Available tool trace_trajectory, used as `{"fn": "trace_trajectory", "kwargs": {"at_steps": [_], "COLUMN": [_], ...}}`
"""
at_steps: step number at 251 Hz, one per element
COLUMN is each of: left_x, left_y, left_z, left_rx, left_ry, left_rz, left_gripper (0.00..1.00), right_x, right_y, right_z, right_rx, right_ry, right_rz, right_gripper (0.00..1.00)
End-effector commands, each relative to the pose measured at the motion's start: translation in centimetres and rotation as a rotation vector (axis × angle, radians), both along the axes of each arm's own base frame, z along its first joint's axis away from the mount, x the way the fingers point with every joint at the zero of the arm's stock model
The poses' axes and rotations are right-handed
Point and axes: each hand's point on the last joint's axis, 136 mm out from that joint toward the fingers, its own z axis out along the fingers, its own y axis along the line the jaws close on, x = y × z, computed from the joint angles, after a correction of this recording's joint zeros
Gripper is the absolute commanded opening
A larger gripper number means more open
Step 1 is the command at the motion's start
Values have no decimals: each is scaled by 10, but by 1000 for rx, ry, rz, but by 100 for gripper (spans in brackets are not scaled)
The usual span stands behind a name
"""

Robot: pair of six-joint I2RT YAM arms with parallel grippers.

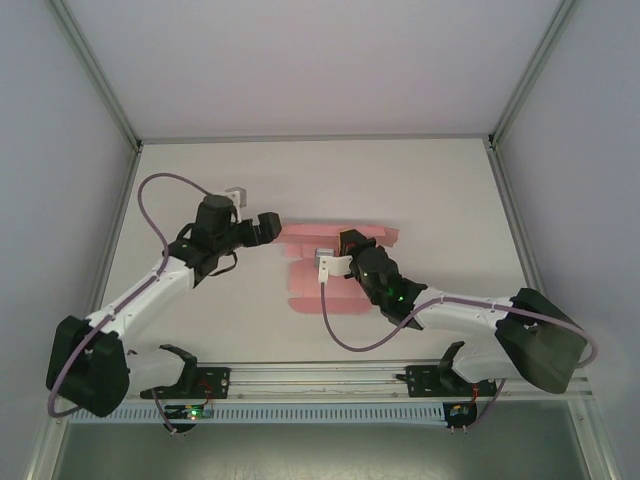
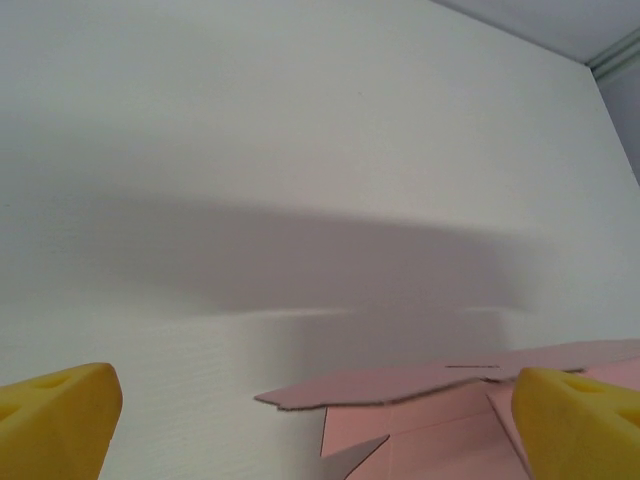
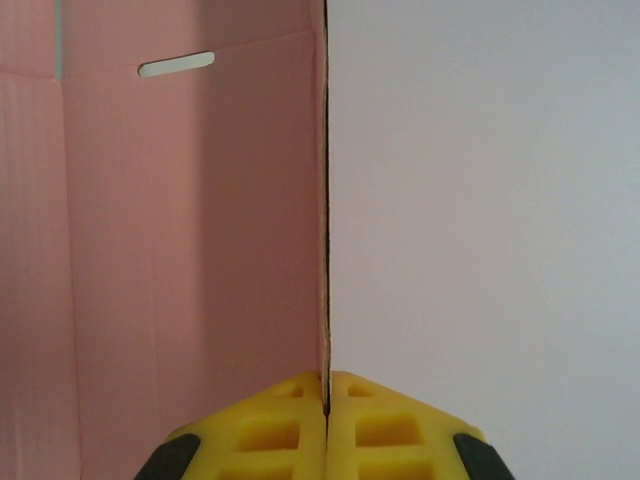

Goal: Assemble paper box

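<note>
1. Fingers (image 3: 265,430) of the right gripper (image 3: 327,400) are pressed together, yellow pad against yellow pad. The thin edge of the paper box (image 3: 180,250) runs straight into the seam between them, so they are clamped on that card edge.
2. Fingers (image 2: 55,420) of the left gripper (image 2: 320,425) stand wide apart, one yellow tip at each lower corner of the left wrist view. Nothing sits between them except bare table and a corner of the pink card (image 2: 430,430).
3. Paper box, condition: a pink, creased, die-cut sheet, not yet a closed box. In the top view it lies near the middle of the white table (image 1: 430,190), with a long strip along its far side and a broader panel (image 1: 305,290) on its near side.
4. Right gripper, position (image 1: 340,245): over the middle of the paper box, its arm reaching in from the box's near right side.
5. Left gripper, position (image 1: 268,228): just beside the left end of the box's far strip, pointing toward it. I cannot tell whether it touches the card.
6. Right wrist view: the pink surface lies left of the gripped edge, with a narrow slot (image 3: 177,64) cut in it, well away from the fingers. Pale bare surface lies right of that edge.
7. Left wrist view: a pink flap with an uneven cut edge (image 2: 300,396) points away from the right-hand fingertip.
</note>
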Motion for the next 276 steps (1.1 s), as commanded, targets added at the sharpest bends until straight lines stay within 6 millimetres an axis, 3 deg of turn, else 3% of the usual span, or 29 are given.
{"fn": "trace_trajectory", "kwargs": {"at_steps": [1,67,119,163,197,276], "left_x": [7,-6,-9,-10,-22,11], "left_y": [-14,-40,-47,-64,-89,-81], "left_z": [10,-3,-13,-6,6,4], "left_rx": [-28,-79,-59,-80,-110,-76], "left_ry": [-34,-12,16,-22,-104,-108], "left_rz": [-92,-266,-317,-387,-509,-258], "left_gripper": [100,100,100,100,100,100], "right_x": [-3,1,1,-2,-5,-21], "right_y": [1,-5,0,9,16,30], "right_z": [17,8,9,13,14,22], "right_rx": [108,141,145,168,181,269], "right_ry": [4,60,74,107,131,215], "right_rz": [14,-11,7,50,80,164], "right_gripper": [0,0,0,0,0,0]}}
